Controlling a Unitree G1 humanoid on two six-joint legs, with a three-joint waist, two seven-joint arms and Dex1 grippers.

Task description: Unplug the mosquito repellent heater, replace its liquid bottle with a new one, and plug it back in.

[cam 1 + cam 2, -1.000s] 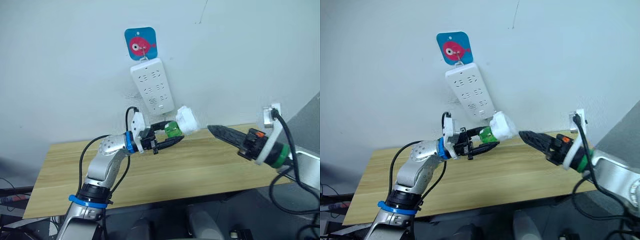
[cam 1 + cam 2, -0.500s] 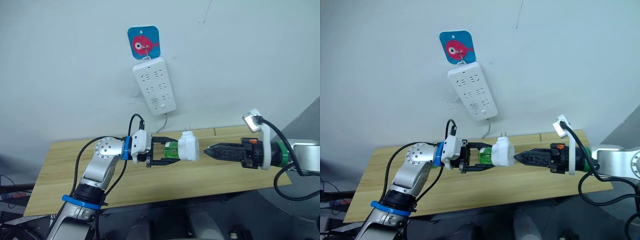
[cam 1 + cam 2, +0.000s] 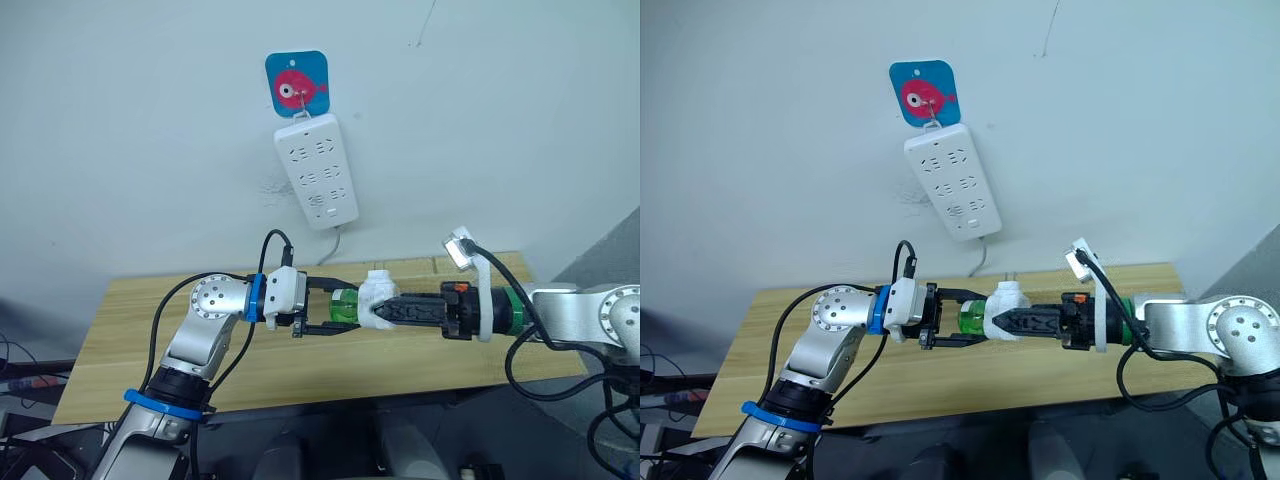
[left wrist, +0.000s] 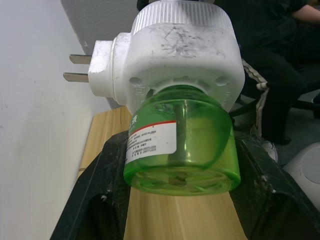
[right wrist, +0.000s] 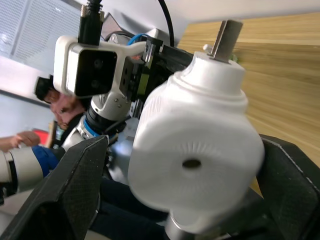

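Left arm: the left gripper point(image 3: 322, 307) reaches out level over the pale wooden tabletop point(image 3: 120, 330), its two black fingers point(image 4: 95, 195) clamped on the translucent green liquid bottle point(image 4: 182, 145), one finger against each side. The bottle carries a white label with a red stripe and remains seated in the base of the small white rounded plastic mosquito repellent heater point(image 3: 375, 297), which is held in mid-air above the table, well below the long white power strip point(image 3: 318, 170) that hangs on the wall under a blue square hook plate with a red fish point(image 3: 297, 84). The heater's two metal prongs point(image 4: 77, 67) are bare, so the unit is unplugged.

Right arm: the right gripper point(image 3: 385, 312) meets the heater from the opposite side. Its fingers point(image 5: 75, 185) stand apart, flanking the white body, not visibly pressed against it.

Step in hand, as judged: separating the old bottle from the heater. The next move calls for the right fingers to close firmly on the white body and for a twist against the left grip without tilting the liquid.
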